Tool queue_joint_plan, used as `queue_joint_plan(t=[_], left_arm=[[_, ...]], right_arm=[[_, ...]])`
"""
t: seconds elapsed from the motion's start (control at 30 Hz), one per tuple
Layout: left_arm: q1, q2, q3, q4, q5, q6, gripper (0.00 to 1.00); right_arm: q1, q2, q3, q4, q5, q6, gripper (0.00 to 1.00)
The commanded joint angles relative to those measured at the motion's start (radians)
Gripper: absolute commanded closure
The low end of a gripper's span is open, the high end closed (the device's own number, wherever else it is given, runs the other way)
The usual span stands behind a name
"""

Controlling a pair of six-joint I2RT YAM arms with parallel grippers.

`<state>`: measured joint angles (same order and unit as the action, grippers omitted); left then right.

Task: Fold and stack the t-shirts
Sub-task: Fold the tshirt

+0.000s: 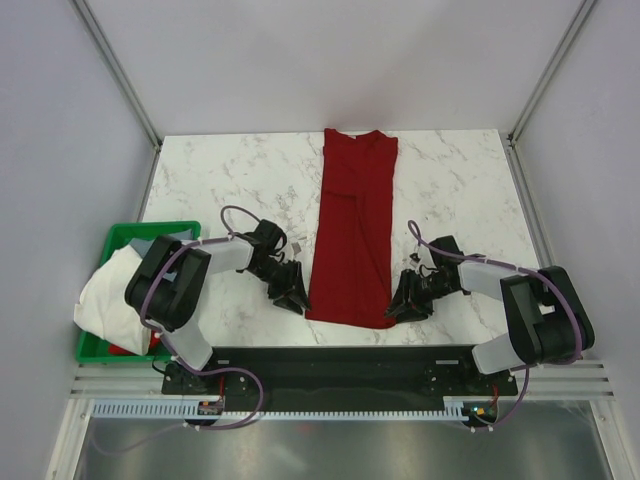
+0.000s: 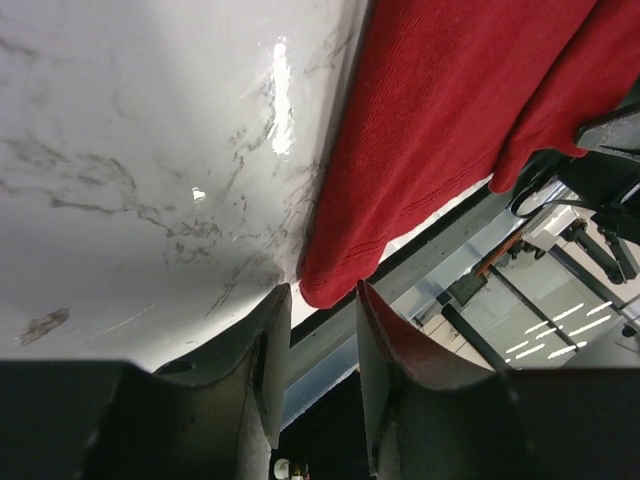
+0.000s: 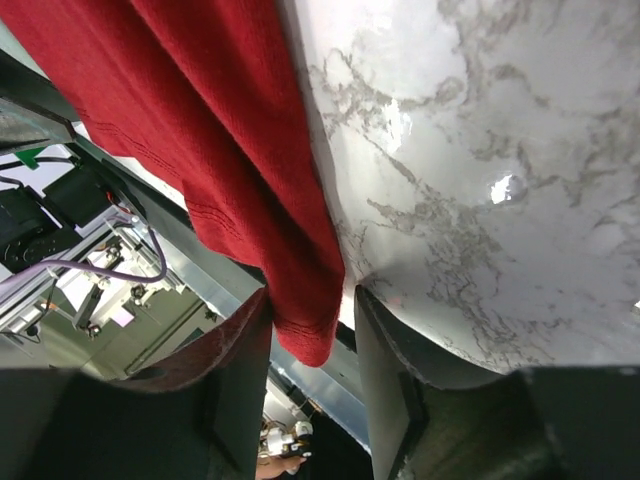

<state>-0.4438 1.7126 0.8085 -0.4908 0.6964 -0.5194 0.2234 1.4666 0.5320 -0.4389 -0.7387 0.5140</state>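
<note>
A dark red t-shirt (image 1: 352,230), folded lengthwise into a narrow strip, lies flat on the marble table from the far edge to the near edge. My left gripper (image 1: 298,300) is low at the strip's near left corner. In the left wrist view it (image 2: 323,300) is open, with the shirt's (image 2: 450,120) corner just at its fingertips. My right gripper (image 1: 398,305) is at the near right corner. In the right wrist view it (image 3: 311,294) is open, with the hem corner of the shirt (image 3: 230,130) hanging between its fingers. Neither gripper is closed on the cloth.
A green bin (image 1: 120,240) stands on the table's left side, with a white t-shirt (image 1: 105,295) draped over it and a bit of red cloth (image 1: 125,350) beneath. The table's near edge runs close to both grippers.
</note>
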Motion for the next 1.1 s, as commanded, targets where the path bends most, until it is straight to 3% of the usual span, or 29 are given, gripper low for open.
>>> queue_joint_plan(t=[0.0,0.1,0.23,0.33,0.37,0.5,0.77,1.07], left_arm=[[-0.010,0.019,-0.012,0.026,0.041,-0.037,0.61],[-0.016,0.027,-0.012,0.034,0.054,-0.039,0.62],[-0.036,0.041,-0.011,0.058,0.107,-0.054,0.76],[-0.041,0.041,-0.008,0.087,0.150,-0.077,0.92],[-0.041,0.036,-0.005,0.092,0.150,-0.080,0.96],[-0.033,0.006,0.030,0.090,0.163,-0.067,0.98],[0.106,-0.047,0.196,0.028,0.121,0.019,0.98],[0.126,0.218,0.616,0.034,0.103,0.105,0.98]], right_arm=[[0.013,0.015,-0.006,0.020,0.013,0.021,0.55],[0.016,0.017,-0.010,0.040,0.004,0.038,0.58],[0.019,0.023,-0.010,0.055,-0.002,0.044,0.62],[0.017,0.018,0.005,0.058,-0.021,0.041,0.87],[0.019,0.012,0.011,0.057,-0.019,0.040,1.00],[0.017,-0.015,0.045,0.039,-0.044,0.023,1.00],[-0.008,-0.045,0.265,0.029,-0.079,-0.026,1.00],[-0.142,0.179,0.519,0.173,-0.067,0.027,1.00]])
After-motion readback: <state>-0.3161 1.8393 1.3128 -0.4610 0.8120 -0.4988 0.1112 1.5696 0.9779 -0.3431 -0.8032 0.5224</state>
